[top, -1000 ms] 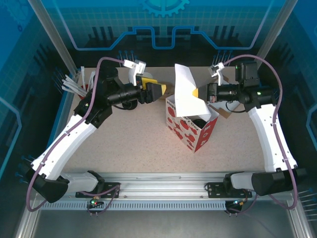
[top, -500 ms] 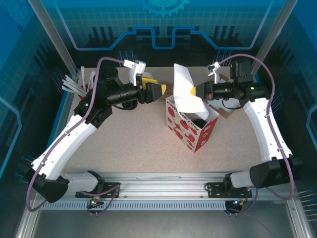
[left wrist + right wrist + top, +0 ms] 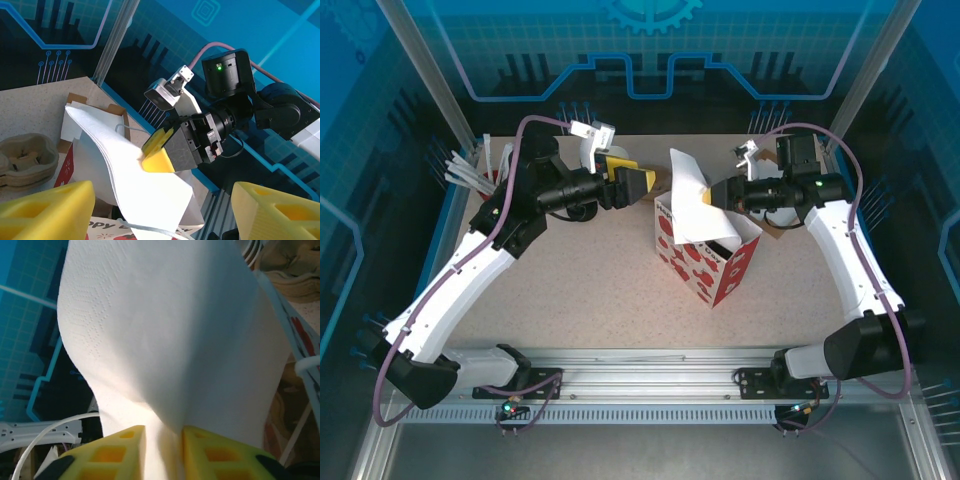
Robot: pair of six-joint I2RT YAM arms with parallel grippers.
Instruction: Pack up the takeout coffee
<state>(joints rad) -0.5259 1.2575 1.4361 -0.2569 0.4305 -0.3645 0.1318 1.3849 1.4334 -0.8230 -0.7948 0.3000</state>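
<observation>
A sheaf of white napkins [image 3: 692,200] stands in the mouth of the white paper bag with red print [image 3: 705,265]. My right gripper [image 3: 715,190] is at their upper right edge. In the right wrist view the napkins [image 3: 170,330] run down between that gripper's [image 3: 164,450] yellow fingers, which stand slightly apart, with a gap on the left side. My left gripper [image 3: 642,180] hovers left of the bag, open and empty. The left wrist view looks past it [image 3: 160,215] at the napkins [image 3: 125,170] and the right gripper [image 3: 160,155]. The takeout coffee is hidden.
A brown pulp cup carrier [image 3: 25,157] lies behind the bag, beside a cardboard flap [image 3: 95,102]. More brown cardboard [image 3: 775,228] sits under the right arm. White straws [image 3: 470,170] stick up at the table's far left corner. Blue walls close in the back and sides.
The right gripper has carried the napkins left and down into the bag's mouth, and its fingers have parted a little. The left arm has stayed still.
</observation>
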